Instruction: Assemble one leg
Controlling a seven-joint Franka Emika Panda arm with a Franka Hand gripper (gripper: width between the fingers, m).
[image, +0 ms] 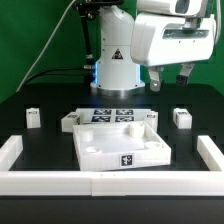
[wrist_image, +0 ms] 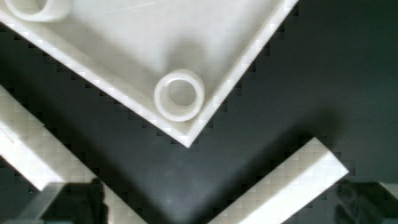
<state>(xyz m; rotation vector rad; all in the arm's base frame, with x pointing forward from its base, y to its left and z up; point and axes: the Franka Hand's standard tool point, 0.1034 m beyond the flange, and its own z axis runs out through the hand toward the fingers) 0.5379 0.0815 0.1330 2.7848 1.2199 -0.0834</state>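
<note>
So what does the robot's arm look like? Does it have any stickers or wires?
The arm is chunky, rounded and white, with grey bits at the joints. Its white column carries a black triangle sticker, and a blue light glows low down on it. Black cables hang beside it. The end effector has two short grey fingers.

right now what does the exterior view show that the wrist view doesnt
Only the exterior view: the tags on the marker board, the arm's white body, and a leg on the exterior view's left. Both: a round socket in the tabletop corner, the tabletop, the black table and the open gripper.
</note>
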